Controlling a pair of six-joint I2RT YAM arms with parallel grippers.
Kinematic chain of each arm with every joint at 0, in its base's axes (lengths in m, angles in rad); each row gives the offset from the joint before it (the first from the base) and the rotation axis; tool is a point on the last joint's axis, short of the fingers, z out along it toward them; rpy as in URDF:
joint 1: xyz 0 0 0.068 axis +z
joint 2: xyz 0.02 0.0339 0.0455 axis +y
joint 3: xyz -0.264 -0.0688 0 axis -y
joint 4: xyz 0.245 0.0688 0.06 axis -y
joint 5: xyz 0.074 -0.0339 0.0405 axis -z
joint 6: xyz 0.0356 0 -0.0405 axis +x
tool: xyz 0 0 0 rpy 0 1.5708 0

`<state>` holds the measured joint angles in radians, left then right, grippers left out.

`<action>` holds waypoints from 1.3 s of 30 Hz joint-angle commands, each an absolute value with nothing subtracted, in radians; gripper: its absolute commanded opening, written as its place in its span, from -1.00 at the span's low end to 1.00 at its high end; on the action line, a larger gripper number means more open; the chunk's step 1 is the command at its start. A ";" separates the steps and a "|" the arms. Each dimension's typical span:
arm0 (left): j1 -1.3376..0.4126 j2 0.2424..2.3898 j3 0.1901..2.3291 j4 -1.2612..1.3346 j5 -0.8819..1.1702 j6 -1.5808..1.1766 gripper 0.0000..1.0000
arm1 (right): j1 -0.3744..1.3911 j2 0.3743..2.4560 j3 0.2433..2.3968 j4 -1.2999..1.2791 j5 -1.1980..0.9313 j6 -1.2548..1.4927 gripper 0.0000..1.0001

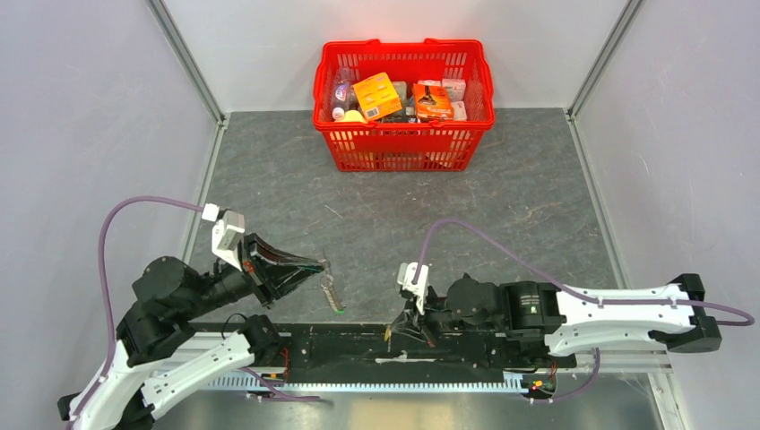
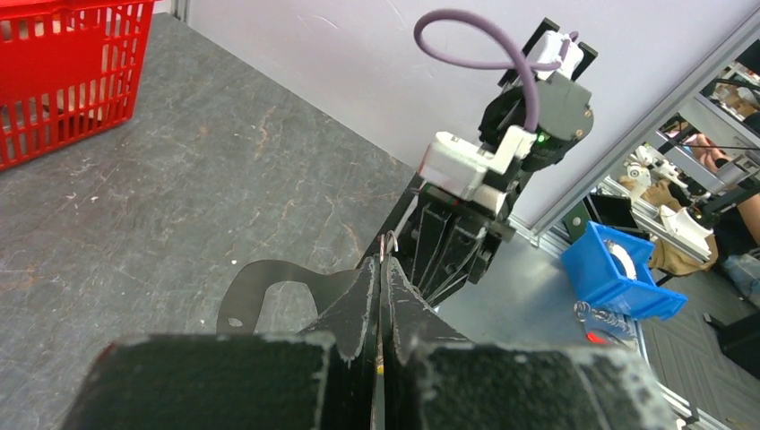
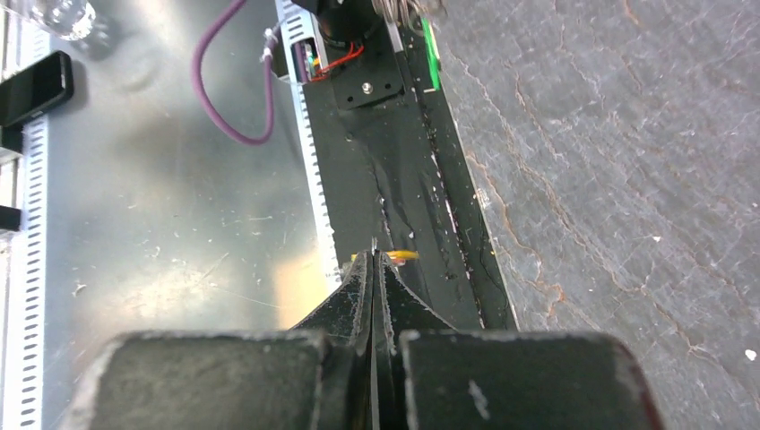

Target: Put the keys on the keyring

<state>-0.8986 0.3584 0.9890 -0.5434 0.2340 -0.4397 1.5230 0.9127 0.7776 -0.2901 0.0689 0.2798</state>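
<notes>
Over grey desk (image 1: pixel 502 206) with red basket (image 1: pixel 403 148) at back: pinching keyring (image 1: pixel 329 287) in left pincer (image 2: pixel 383 269), yellow key (image 3: pixel 401 255) in right pincer (image 3: pixel 375 262), both pressed tight.

1. Bright red lattice on the basket (image 1: pixel 403 148) at twelve o'clock, with orange and yellow packets (image 1: pixel 376 96) inside.
2. Dark grey mottled table (image 1: pixel 502 206) with pale scratches.
3. Dull grey keyring (image 1: pixel 328 285), with the green key (image 1: pixel 340 310) at its six o'clock.
4. The yellow key (image 3: pixel 403 255) shows against the black right gripper (image 3: pixel 374 258).
5. Purple cables (image 1: pixel 143 204).
</notes>
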 commanded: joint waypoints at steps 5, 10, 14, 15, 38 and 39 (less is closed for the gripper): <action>-0.897 0.447 0.976 -0.394 0.299 -0.445 -0.96 | 1.528 0.884 0.992 -0.472 0.058 0.267 -1.00; -0.897 0.494 0.976 -0.380 0.297 -0.431 -0.96 | 1.529 0.915 1.113 -0.512 0.067 0.243 -1.00; -0.897 0.525 0.980 -0.380 0.296 -0.414 -0.95 | 1.528 0.938 1.184 -0.514 0.104 0.247 -1.00; -0.897 0.533 0.980 -0.380 0.296 -0.409 -0.95 | 1.528 0.946 1.203 -0.519 0.114 0.249 -1.00; -0.897 0.577 1.005 -0.440 0.344 -0.305 -0.96 | 1.266 1.281 1.733 -0.831 -0.112 0.214 -1.00; -0.897 0.575 1.006 -0.443 0.344 -0.302 -0.96 | 1.263 1.287 1.743 -0.841 -0.122 0.215 -1.00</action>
